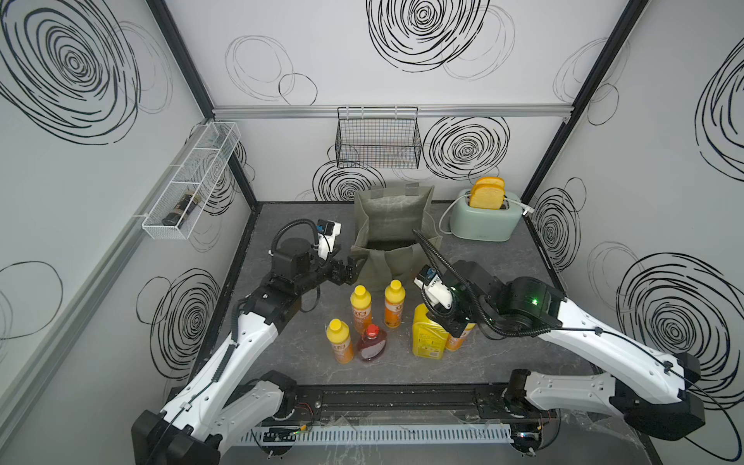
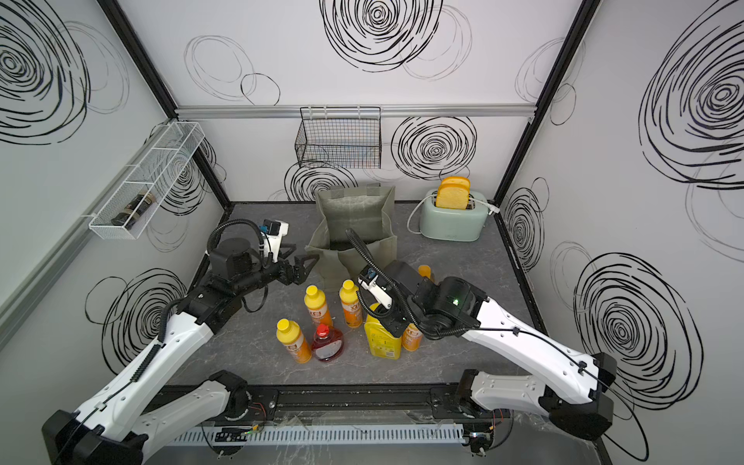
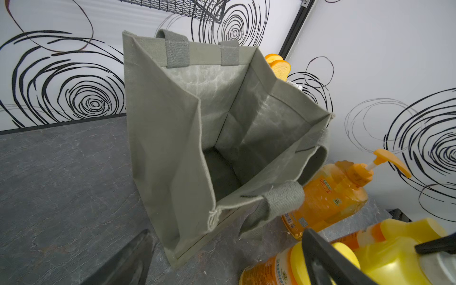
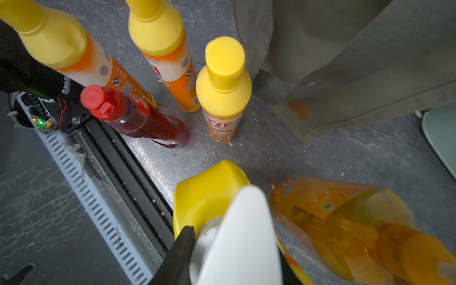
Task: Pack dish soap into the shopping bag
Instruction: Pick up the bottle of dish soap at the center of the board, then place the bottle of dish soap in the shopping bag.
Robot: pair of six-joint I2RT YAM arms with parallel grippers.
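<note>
The grey-green shopping bag [image 1: 392,225] [image 2: 354,225] [image 3: 172,123] stands open at the back of the table. In front of it stand several small orange yellow-capped dish soap bottles [image 1: 360,308] [image 4: 223,86] and a squat red bottle [image 1: 371,344] [image 4: 138,116]. My right gripper [image 1: 453,322] [image 4: 234,241] is shut on the white pump neck of the big yellow bottle [image 1: 426,338] [image 4: 204,195]. Another small orange bottle [image 1: 459,342] sits just right of it. The amber orange-pump bottle [image 3: 328,197] [image 4: 345,222] stands by the bag's right front corner. My left gripper [image 1: 348,271] [image 3: 222,259] hangs open at the bag's left front corner, holding nothing.
A mint toaster [image 1: 485,219] with bread slices stands at the back right. A black wire basket [image 1: 378,139] hangs on the back wall. A white wire rack [image 1: 189,181] on the left wall holds a dark jar [image 1: 181,207]. The arms' black rail [image 1: 402,398] runs along the front edge.
</note>
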